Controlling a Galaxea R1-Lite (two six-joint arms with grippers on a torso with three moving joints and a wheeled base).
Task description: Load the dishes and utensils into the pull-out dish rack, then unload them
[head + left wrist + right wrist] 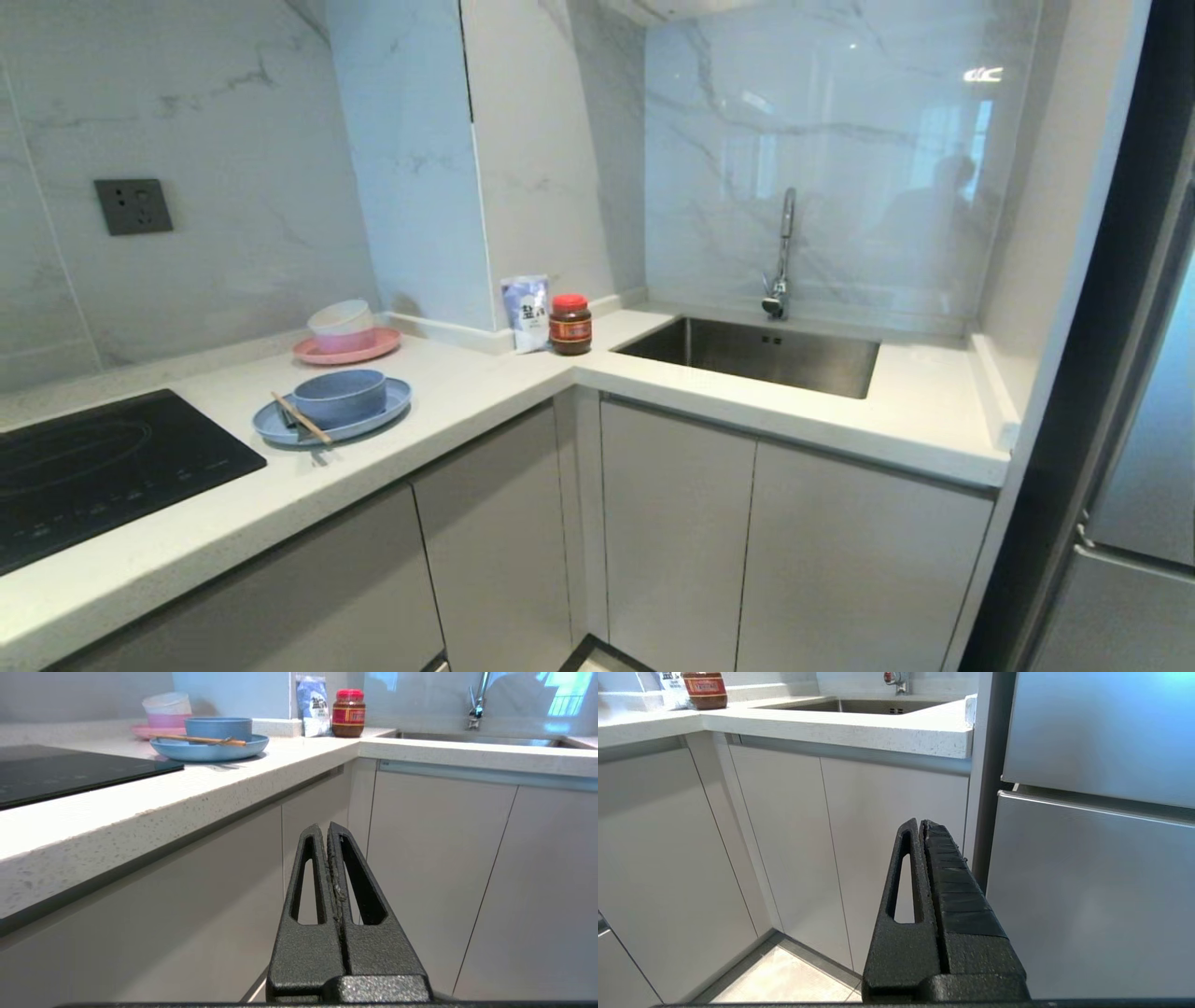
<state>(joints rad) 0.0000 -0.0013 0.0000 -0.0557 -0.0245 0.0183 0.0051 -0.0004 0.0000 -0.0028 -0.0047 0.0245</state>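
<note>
The light-blue plate (332, 417) sat on the white countertop (485, 383) at the left of the head view, just right of the black cooktop (93, 467). The light-blue bowl (339, 396) stood on the plate, and the wooden chopsticks (301, 417) lay slanted across the plate's left part, beside the bowl. A little grey metal showed at the plate's near-left rim under the chopsticks, likely the fork, too small to tell for sure. Behind these, toward the upper left, a white-and-pink bowl (342, 325) rested on a pink plate (347, 347). Near the middle of the frame a salt packet (526, 313) and a red-lidded jar (569, 324) stood side by side at the wall corner, and right of them lay the steel sink (756, 353) with its faucet (780, 257). All the pale-grey cabinet fronts (672, 541) under the counter were closed, so the pull-out dish rack could not be seen.

Neither arm appeared in the head view. In the left wrist view the left gripper (329, 833) hung low in front of the cabinet fronts, below the counter edge, its jaws pressed together on nothing. In the right wrist view the right gripper (922, 828) likewise hung before the cabinet doors near the steel refrigerator (1092, 858) at the frame's right, jaws closed tight and empty.
</note>
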